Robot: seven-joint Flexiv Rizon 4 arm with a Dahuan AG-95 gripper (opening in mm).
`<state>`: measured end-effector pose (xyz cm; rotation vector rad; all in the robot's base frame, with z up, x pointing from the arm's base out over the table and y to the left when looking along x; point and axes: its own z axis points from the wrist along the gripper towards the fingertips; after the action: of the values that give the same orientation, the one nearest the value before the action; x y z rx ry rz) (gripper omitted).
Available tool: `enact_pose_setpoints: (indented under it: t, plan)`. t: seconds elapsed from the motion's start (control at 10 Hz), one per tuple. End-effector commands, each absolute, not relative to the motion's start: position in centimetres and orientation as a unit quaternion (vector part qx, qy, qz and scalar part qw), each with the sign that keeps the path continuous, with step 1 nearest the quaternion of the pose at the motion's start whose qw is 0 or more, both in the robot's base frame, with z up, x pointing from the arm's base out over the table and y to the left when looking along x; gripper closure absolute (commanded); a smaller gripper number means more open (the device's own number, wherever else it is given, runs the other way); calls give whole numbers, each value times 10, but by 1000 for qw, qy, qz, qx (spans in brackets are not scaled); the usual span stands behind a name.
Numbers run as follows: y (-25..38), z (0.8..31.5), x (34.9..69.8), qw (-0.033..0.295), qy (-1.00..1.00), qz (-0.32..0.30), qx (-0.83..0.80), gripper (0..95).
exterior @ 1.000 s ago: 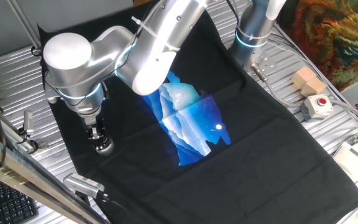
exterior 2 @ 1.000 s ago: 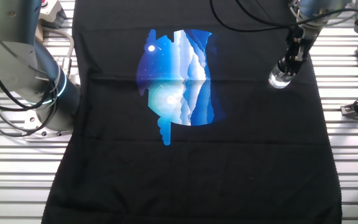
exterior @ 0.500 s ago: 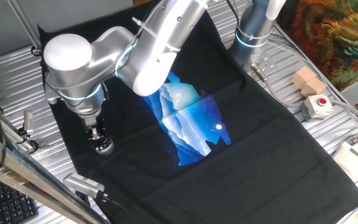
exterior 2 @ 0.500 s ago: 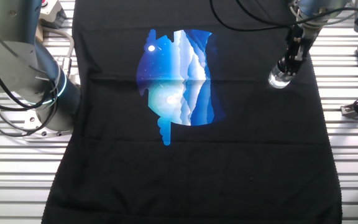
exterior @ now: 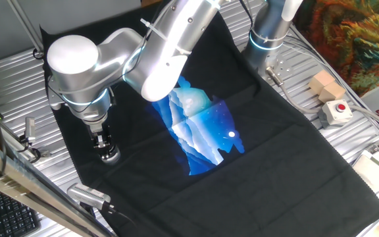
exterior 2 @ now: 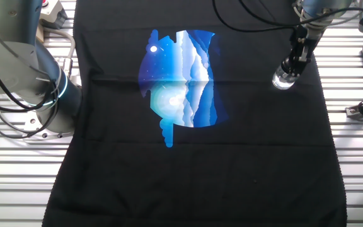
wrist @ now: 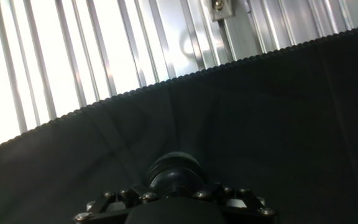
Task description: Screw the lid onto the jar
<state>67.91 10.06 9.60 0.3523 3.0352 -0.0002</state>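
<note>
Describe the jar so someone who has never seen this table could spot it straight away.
Find the black cloth with the blue mountain print covering the ribbed metal table. Go to the cloth's edge strip where the gripper points straight down. The jar hangs directly under it: a small, squat, clear glass round that glints silver, the only shiny thing against the dark fabric.

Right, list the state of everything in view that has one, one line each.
gripper: down over the jar, fingers closed on the lid
lid: on top of the jar, held
jar: held upright above the cloth
black cloth: spread flat over the table
</note>
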Motion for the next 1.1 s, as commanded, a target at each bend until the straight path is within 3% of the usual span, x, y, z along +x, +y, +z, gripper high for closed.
enact_pose_setpoints:
  t: [0.1, 0.2, 0.3, 0.4, 0.6, 1.1]
  plan:
    - [101, 96, 679, 45, 993, 4, 110, 950]
    - [101, 96, 679, 45, 993, 3, 108, 950]
    - [101, 96, 679, 45, 994, 3, 96, 570]
    - [101, 96, 679, 45, 995, 4, 91, 570]
    - [100, 95, 679, 47, 996, 7, 70, 190]
    - [100, 95, 679, 47, 997, 4, 56, 190]
